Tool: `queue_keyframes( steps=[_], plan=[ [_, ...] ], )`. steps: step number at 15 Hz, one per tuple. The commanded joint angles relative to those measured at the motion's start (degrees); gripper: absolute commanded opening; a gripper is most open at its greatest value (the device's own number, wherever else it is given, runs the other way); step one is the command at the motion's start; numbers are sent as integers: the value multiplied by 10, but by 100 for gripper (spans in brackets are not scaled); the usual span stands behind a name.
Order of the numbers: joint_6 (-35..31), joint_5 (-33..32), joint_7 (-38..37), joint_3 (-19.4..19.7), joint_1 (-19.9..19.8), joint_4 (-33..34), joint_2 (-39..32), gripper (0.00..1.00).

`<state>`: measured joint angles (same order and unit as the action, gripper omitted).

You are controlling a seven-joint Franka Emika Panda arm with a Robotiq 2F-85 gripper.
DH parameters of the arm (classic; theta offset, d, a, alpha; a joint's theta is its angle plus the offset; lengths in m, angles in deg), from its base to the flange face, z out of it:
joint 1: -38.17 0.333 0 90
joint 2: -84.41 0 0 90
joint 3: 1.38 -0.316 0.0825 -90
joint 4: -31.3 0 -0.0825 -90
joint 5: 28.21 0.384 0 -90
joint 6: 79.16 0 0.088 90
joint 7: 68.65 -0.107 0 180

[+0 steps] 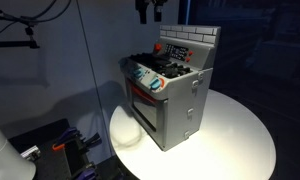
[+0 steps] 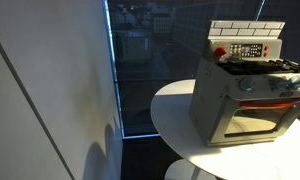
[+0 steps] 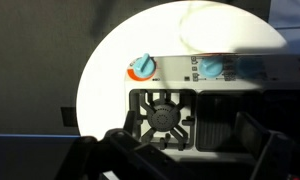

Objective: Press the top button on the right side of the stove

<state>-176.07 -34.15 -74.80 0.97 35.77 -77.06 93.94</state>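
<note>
While hovering above small grey toy stove at centre of round white table, gripper fingers spread. Light grey control panel at 12 o'clock. Risk: off-target descent presses wrong button or tips stove.

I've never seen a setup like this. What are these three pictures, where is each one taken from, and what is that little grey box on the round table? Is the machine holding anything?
A robot arm is working here, and three cameras watch it. Two stand outside the robot and look at a white round table from different sides. On it stands a small toy stove, grey, with an oven door, teal knobs and black burners. The third camera rides on the arm's wrist and looks straight down on the stove top. The dark shapes along that picture's lower edge are the gripper, the arm's two-fingered hand. It seems to hold nothing, though whether its fingers are open is hard to tell.
</note>
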Motion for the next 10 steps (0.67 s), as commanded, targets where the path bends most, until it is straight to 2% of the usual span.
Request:
queue_keyframes(
  steps=[1, 6, 7, 10],
  plan=[
    [-45, 10, 50, 3, 1, -54, 46, 100],
    [-74, 20, 67, 5, 2, -84, 64, 100],
    [-58, 5, 51, -1, -1, -64, 46, 100],
    [-65, 8, 52, -1, -1, -73, 51, 100]
  ],
)
